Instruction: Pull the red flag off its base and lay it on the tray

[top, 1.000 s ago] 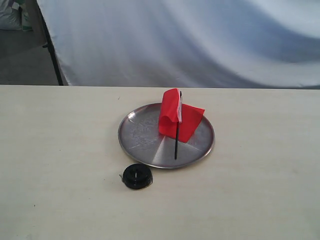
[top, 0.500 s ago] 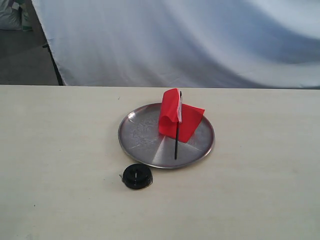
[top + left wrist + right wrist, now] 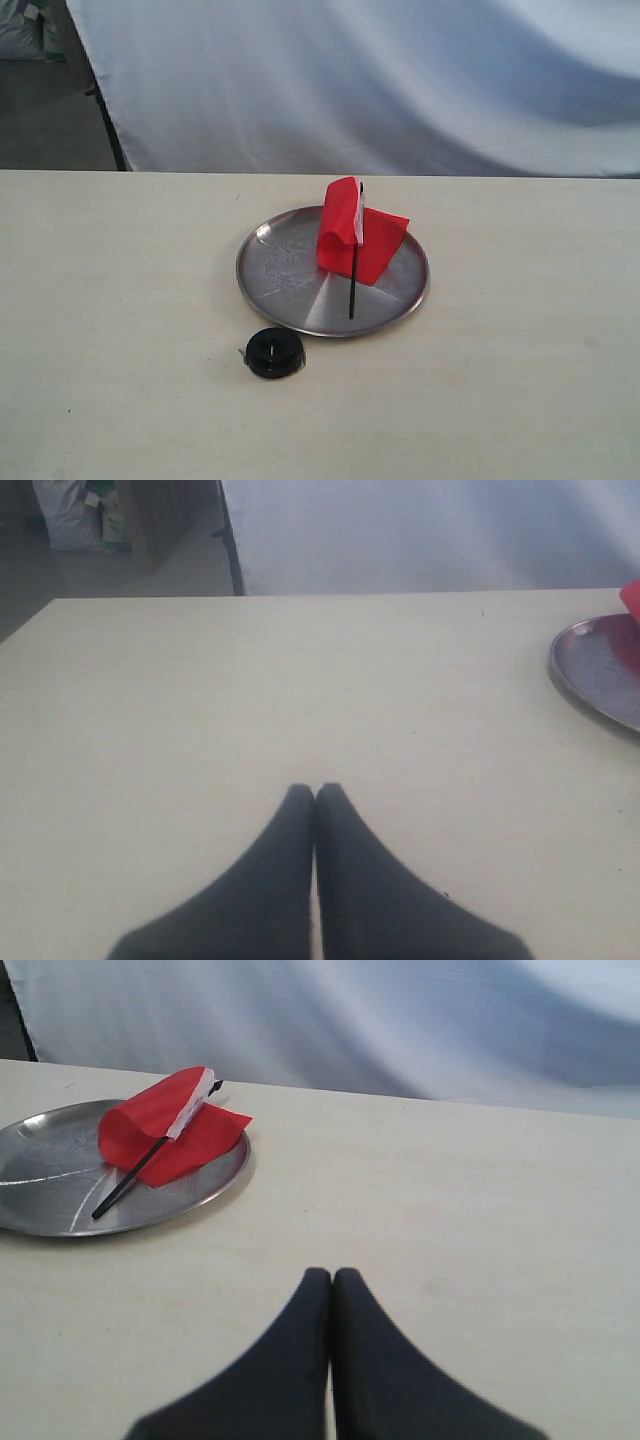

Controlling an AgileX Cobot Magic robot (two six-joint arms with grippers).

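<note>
Red flag (image 3: 345, 238) lies on the tray (image 3: 275, 272), off its base (image 3: 274, 353); left pincer (image 3: 314, 792) and right pincer (image 3: 331, 1275) closed, empty, clear; job seemingly done.

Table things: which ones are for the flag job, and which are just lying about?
For the job: red flag, lying on the tray; base, empty, beside the tray.
Just about: white sheet behind the table; sack in the far corner.

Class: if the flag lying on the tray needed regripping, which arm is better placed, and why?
Probably the right: the right gripper faces the whole red flag on the tray; the left gripper sees only part of the tray and an edge of the flag. Both are shut, empty.
</note>
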